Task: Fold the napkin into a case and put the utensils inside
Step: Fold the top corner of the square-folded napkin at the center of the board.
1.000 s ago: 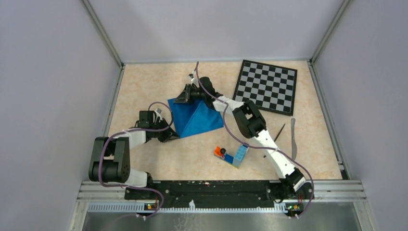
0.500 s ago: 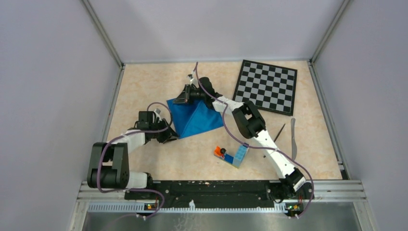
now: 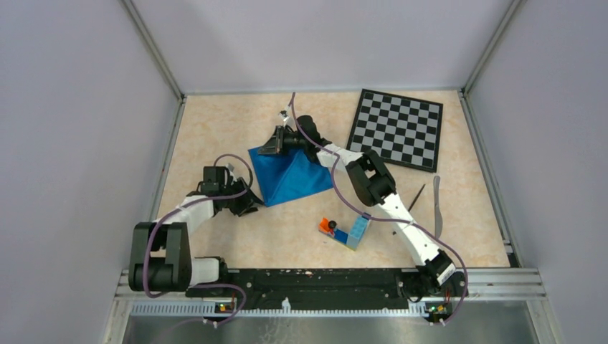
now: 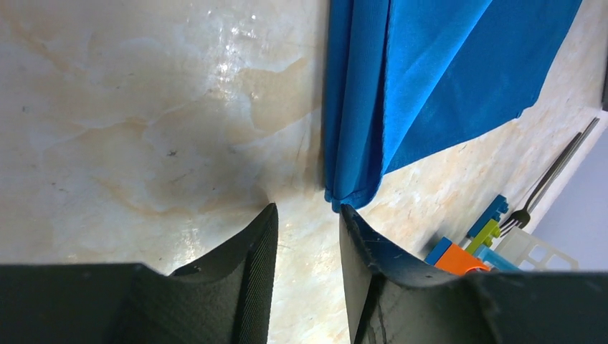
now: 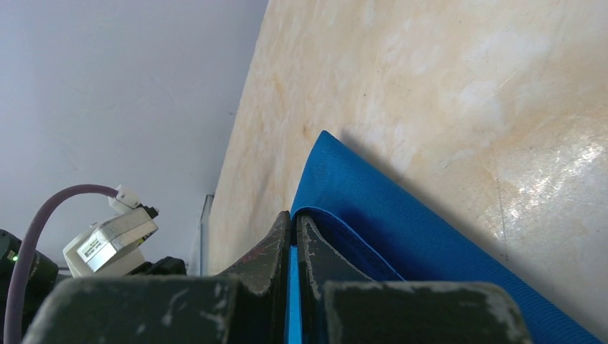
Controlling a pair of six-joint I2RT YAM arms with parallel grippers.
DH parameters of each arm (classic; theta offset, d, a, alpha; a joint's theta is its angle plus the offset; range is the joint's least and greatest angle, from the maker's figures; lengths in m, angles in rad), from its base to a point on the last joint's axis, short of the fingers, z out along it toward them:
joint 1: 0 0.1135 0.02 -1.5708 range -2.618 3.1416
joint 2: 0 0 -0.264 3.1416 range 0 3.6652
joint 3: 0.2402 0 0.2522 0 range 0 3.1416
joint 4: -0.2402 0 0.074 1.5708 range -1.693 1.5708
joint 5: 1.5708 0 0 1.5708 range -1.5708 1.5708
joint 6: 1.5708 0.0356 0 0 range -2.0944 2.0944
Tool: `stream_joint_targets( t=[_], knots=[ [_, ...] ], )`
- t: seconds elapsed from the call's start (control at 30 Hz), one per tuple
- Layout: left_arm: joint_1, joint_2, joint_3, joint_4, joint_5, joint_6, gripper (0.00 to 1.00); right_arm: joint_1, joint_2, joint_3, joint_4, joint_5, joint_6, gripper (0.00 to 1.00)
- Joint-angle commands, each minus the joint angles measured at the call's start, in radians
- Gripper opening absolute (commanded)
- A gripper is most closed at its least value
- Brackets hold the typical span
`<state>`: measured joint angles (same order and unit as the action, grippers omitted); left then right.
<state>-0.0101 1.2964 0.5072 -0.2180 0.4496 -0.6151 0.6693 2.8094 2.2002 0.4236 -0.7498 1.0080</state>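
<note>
The left tool (image 4: 304, 215) stands partly apart. Its two black fingers (image 4: 254, 247) sit low over the pale marbled surface (image 4: 143, 129) with only bare surface in the gap, and it holds nothing. The folded near corner of the bright blue, slightly shiny cloth napkin (image 4: 401, 86) lies just ahead of the tip of the finger on the right of that view. I cannot tell whether they touch.

The right tool (image 5: 293, 218) is clamped on the napkin's far corner. A thin strip of blue cloth shows in the slit between its worn dark fingers (image 5: 267, 251), and the cloth slopes away from the pinch down to the surface.

From above, the napkin lies folded in a roughly four-sided shape in the middle of the surface, between the two tools and left of the black-and-grey chessboard (image 3: 398, 129). The slim dark grey metal fork (image 3: 416, 196) and the silver-grey metal knife (image 3: 437, 208) lie near each other by the right edge, well apart from the napkin. A small cluster of blue and orange toy bricks (image 3: 346, 231) sits nearer the arms' bases.
</note>
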Motion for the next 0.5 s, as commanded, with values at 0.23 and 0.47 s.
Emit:
stream_joint_targets(
  t=[0.23, 0.47],
  knots=[
    [0.003, 0.085, 0.057, 0.105, 0.005, -0.011, 0.35, 0.010, 0.004, 0.045, 0.025, -0.013, 0.006, 0.00],
    [0.004, 0.132, 0.047, 0.126, 0.000, 0.011, 0.34, 0.017, 0.012, 0.063, 0.036, -0.003, 0.019, 0.00]
  ],
)
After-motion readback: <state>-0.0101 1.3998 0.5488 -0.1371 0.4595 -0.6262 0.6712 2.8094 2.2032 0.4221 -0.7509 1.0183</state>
